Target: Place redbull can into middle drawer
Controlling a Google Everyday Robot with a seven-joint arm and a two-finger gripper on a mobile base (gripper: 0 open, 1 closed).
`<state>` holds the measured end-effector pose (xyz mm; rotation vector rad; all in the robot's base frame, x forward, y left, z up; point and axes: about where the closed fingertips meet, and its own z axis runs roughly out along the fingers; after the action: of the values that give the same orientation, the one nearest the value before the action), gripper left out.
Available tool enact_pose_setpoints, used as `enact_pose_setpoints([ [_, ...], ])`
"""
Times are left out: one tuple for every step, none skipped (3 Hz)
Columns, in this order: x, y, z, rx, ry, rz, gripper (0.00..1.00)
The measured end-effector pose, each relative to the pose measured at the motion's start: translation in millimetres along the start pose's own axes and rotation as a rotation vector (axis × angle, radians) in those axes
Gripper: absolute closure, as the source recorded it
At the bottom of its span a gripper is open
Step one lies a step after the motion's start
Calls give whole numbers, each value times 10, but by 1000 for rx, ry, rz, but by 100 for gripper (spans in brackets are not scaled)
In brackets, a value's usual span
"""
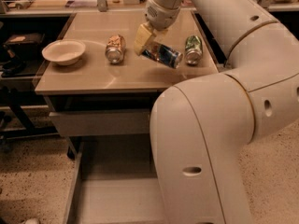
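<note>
1. From my seat I see the gripper (144,43) over the middle of the tabletop (93,78), slightly toward the far edge, at the end of the big white arm (219,106) that reaches in from the right.
2. Its cream fingers (141,37) are pinched on the redbull can (162,54), gripping it at the can's left end.
3. The redbull can is tilted, its left end higher and its silver right end dipping toward the right edge. I cannot tell whether that low end touches the tabletop.
4. An orange-tan can (115,49) lies on its side just left of the gripper, apart from it.
5. A green can (193,49) lies on its side near the right edge, just beside the low end of the redbull can.
6. A cream bowl (64,52) sits upright near the left edge.
7. Below the near edge, a grey drawer front (100,122) is closed.
8. Under that, the middle drawer (117,202) is pulled out toward me, and its flat bottom and left wall show. The arm hides its right part.
</note>
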<state>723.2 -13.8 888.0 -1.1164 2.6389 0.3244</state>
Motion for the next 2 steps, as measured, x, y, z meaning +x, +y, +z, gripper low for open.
enact_pose_setpoints([
  [157, 46, 51, -40, 5, 29, 100],
  [325, 273, -19, -85, -36, 89, 100],
])
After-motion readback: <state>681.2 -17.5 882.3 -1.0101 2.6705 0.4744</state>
